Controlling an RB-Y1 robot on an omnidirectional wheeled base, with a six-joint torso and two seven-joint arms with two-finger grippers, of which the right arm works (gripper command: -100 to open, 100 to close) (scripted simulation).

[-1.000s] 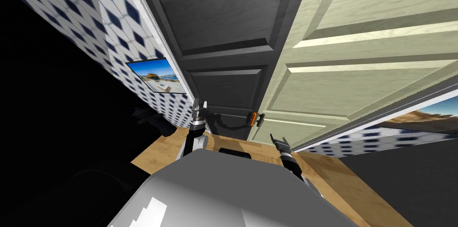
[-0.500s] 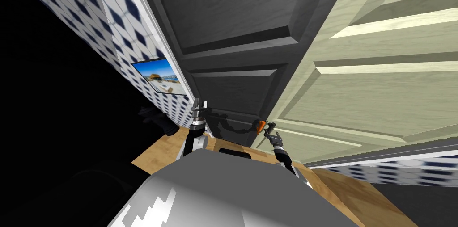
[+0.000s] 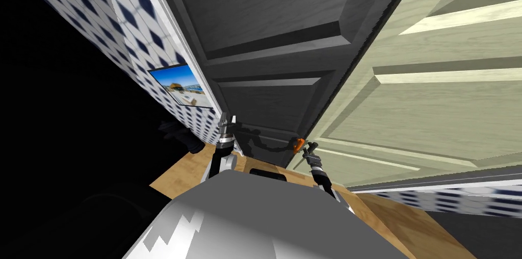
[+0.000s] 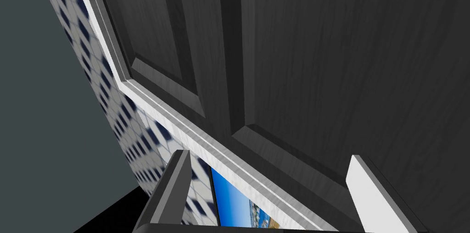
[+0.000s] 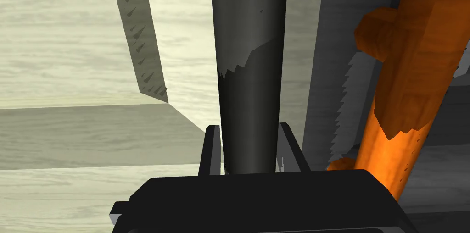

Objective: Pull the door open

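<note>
Now your right gripper (image 3: pixel 308 150), well below the dark handle (image 5: pixel 250 60) on the door (image 3: pixel 275 42) a second ago, is clamping it beside the orange handle (image 3: pixel 297 144); pull looks ready. Left gripper (image 3: pixel 227 120) is idling wide near that door.

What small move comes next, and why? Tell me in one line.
Probably keep the right pincer shut and draw it gently back toward the body. Its fingers already press both sides of the dark handle on the pale door, beside the orange handle, so the grip looks set and only the pull remains. The left pincer hangs open, idle.
</note>
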